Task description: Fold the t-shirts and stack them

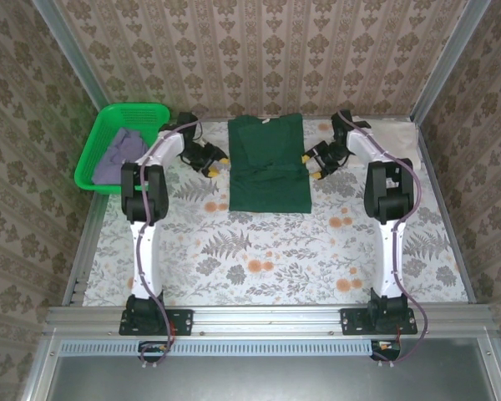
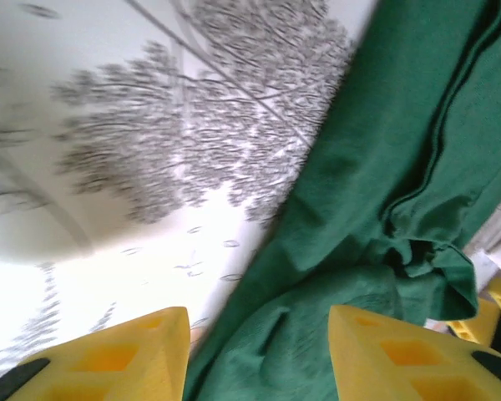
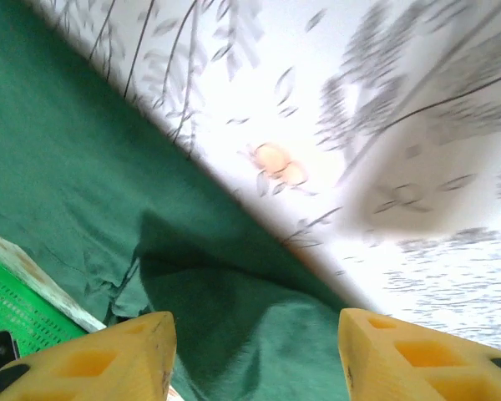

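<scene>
The dark green t-shirt [image 1: 267, 163] lies folded into a tall narrow rectangle at the far middle of the table. My left gripper [image 1: 215, 164] sits at its left edge and my right gripper [image 1: 311, 164] at its right edge. In the left wrist view the gripper [image 2: 259, 359] is open, its yellow fingers [image 2: 125, 359] wide apart over rumpled green cloth [image 2: 384, 167]. The right gripper [image 3: 257, 359] is open too, above the shirt's edge [image 3: 67, 167]. A greyish-lavender t-shirt [image 1: 117, 154] lies in the basket. A cream-white t-shirt [image 1: 392, 134] lies at the far right.
The bright green plastic basket [image 1: 154, 110] stands at the far left corner, and its mesh wall [image 3: 17, 309] shows in the right wrist view. The floral tablecloth [image 1: 275, 259] covers the whole table top. Patterned walls close in the back and both sides.
</scene>
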{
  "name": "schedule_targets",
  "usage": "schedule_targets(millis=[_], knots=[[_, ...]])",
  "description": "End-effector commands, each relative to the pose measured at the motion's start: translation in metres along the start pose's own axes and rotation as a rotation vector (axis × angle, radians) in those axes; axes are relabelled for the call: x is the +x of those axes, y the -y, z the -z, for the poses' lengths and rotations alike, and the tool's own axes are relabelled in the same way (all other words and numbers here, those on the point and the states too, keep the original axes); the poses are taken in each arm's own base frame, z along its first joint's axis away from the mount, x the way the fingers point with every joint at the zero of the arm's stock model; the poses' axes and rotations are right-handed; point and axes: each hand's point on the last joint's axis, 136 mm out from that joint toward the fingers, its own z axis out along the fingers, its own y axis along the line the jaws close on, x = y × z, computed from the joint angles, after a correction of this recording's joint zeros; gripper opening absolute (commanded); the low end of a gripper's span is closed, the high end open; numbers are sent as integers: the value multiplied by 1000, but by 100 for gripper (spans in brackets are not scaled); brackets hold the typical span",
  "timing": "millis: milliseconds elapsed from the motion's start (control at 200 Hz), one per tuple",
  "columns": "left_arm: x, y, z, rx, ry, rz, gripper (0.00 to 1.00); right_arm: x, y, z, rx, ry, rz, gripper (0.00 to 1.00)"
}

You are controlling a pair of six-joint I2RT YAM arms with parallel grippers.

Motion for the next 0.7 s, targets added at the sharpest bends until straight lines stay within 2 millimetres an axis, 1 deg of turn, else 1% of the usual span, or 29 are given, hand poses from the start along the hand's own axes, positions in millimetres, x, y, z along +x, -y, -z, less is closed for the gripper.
schedule_targets(millis=[0,35,80,125,170,175,185,245,290,310,335,345,420,470,540,615,695], knots=[[16,24,54,-11,127,-107,48,10,1,50,-52,75,48,55],[28,25,55,-8,121,-128,46,19,4,54,-76,83,72,53],[47,31,50,2,102,-166,45,33,8,56,-104,89,107,49],[68,34,44,2,73,-201,42,51,10,55,-138,81,149,43],[87,37,36,-2,47,-240,37,68,18,51,-149,60,166,36],[91,38,34,-4,40,-247,37,69,17,51,-157,63,173,35],[94,38,32,-5,37,-252,36,72,16,50,-165,63,180,33],[116,46,19,0,-3,-307,33,90,21,40,-178,35,202,22],[128,51,7,-2,-31,-341,32,102,22,31,-175,19,223,16],[132,53,2,-2,-41,-351,32,106,22,27,-172,12,232,15],[131,53,-3,-1,-50,-349,32,110,23,22,-166,4,243,13],[143,58,-10,-2,-69,-372,31,111,23,20,-162,0,245,13],[154,64,-30,-9,-117,-412,31,114,28,3,-133,-1,241,11],[156,58,-44,-56,-131,-443,30,114,35,-7,-105,5,233,10],[156,38,-59,-101,-162,-434,28,114,48,-24,-57,-14,228,9],[150,1,-70,-178,-156,-423,28,114,66,-39,-18,-30,212,9],[149,-36,-77,-233,-167,-408,28,114,87,-50,29,-39,205,7]])
